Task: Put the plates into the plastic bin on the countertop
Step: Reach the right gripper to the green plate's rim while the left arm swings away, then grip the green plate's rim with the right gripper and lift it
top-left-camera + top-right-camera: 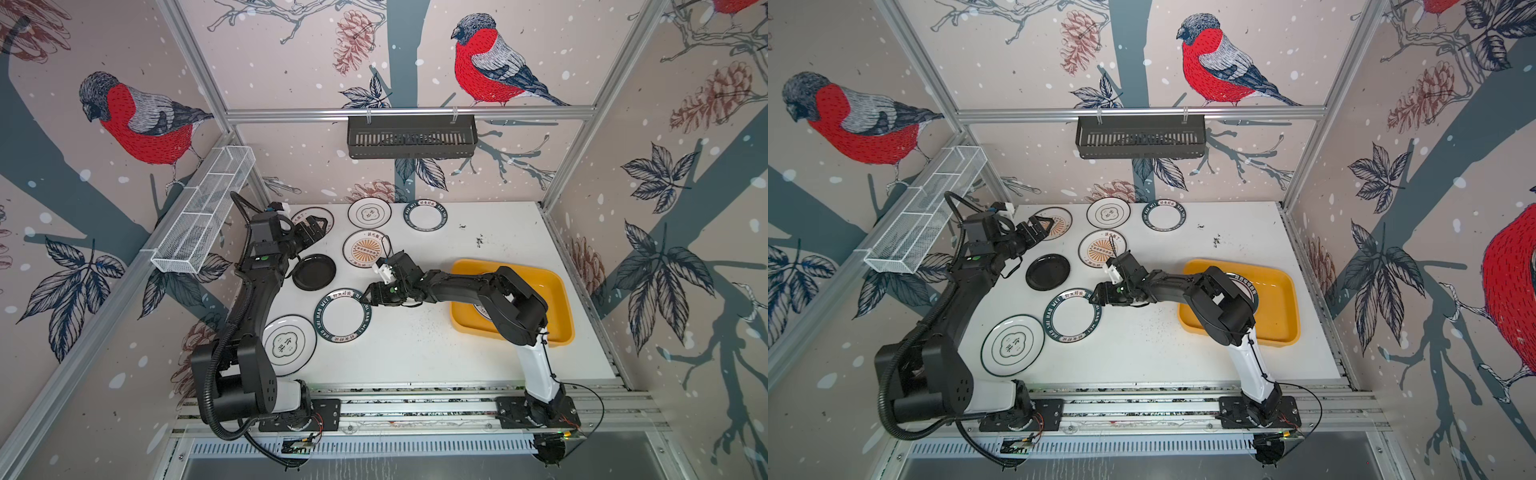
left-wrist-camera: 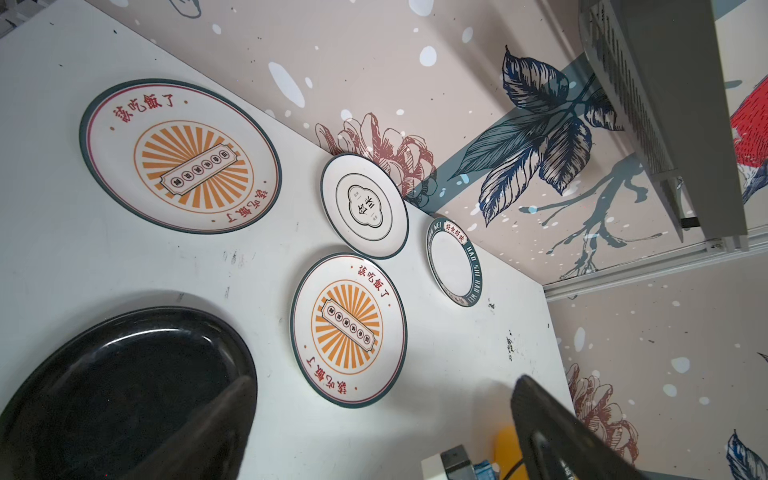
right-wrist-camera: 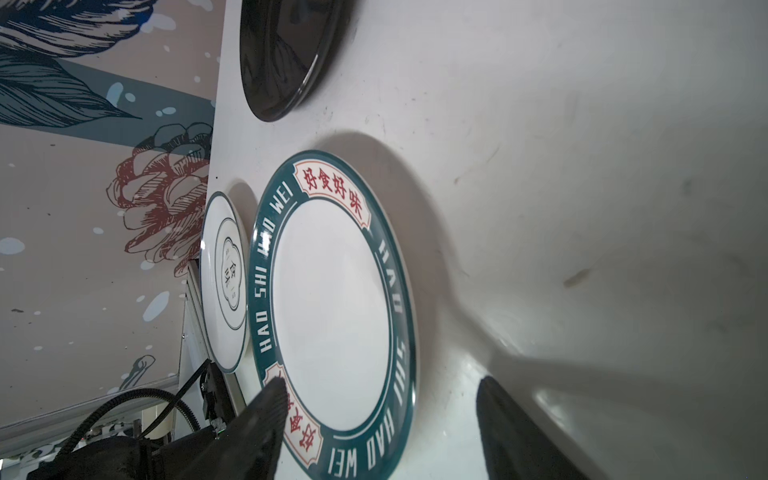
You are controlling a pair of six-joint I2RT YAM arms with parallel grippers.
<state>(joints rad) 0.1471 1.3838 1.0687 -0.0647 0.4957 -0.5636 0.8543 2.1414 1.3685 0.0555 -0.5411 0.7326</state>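
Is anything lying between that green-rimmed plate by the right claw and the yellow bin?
Nothing visible does. Between the green-rimmed plate and the yellow bin lies only bare, specked countertop. The right gripper has its fingers either side of the plate's rim, and its own arm stretches above that path.

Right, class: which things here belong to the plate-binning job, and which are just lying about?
Job: green-rimmed plates, black plate, sunburst plates, flower-outline plates, yellow bin, countertop.
Lying about: black slotted basket, white wire-mesh basket.
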